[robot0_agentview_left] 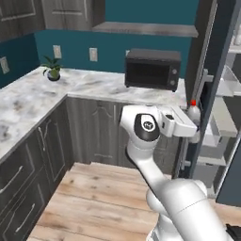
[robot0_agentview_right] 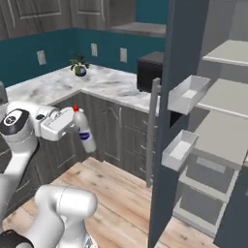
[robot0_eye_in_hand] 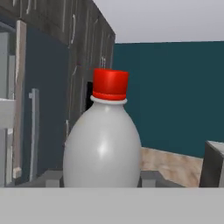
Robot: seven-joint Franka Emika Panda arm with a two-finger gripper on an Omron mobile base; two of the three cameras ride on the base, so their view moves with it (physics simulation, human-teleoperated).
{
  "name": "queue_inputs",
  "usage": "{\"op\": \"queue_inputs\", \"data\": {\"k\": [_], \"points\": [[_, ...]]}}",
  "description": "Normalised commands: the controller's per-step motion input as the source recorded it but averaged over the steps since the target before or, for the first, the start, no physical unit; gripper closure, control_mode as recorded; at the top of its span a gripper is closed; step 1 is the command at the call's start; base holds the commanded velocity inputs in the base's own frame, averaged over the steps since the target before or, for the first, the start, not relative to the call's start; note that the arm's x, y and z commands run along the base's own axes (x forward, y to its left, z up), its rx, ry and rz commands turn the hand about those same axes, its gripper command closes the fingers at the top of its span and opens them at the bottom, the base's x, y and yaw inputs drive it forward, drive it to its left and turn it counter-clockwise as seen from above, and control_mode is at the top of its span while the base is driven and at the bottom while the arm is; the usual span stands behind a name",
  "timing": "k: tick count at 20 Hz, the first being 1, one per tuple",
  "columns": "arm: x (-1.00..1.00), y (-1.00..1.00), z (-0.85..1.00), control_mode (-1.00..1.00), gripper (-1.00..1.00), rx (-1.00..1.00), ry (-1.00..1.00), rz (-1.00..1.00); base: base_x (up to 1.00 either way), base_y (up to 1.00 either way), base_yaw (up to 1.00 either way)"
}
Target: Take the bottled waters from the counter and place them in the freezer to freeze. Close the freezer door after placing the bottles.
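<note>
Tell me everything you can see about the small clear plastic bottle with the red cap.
The small clear plastic bottle with the red cap has a rounded, pale translucent body narrowing to a short neck, and a bluish label low on its side. The two-finger gripper is shut on its body, holding it in the air above the wooden floor, roughly upright and slightly tilted. It hangs in front of the dark grey cabinets, near the open slate blue-grey freezer door, without touching it.

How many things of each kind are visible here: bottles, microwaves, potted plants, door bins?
Bottles: 1, red-capped bottle, held in the gripper
Microwaves: 1, microwave
Potted plants: 1, plant
Door bins: 2, upper bin, lower bin
Total: 5
</note>
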Motion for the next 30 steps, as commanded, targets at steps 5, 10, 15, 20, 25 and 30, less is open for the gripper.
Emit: {"op": "queue_inputs", "data": {"k": [5, 10, 15, 20, 25, 30], "points": [[0.0, 0.0, 0.0, 1.0, 1.0, 0.0, 0.0, 0.0, -0.34, -0.99, -0.42], [0.0, 0.0, 0.0, 1.0, 1.0, 0.0, 0.0, 0.0, -0.15, -0.95, -0.22], [0.0, 0.0, 0.0, 1.0, 1.0, 0.0, 0.0, 0.0, 0.26, -0.85, 0.02], [0.0, 0.0, 0.0, 1.0, 1.0, 0.0, 0.0, 0.0, 0.83, -0.85, 0.06], [0.0, 0.0, 0.0, 1.0, 1.0, 0.0, 0.0, 0.0, 0.83, -0.35, 0.15], [0.0, 0.0, 0.0, 1.0, 1.0, 0.0, 0.0, 0.0, 0.18, 0.02, 0.35]]}}
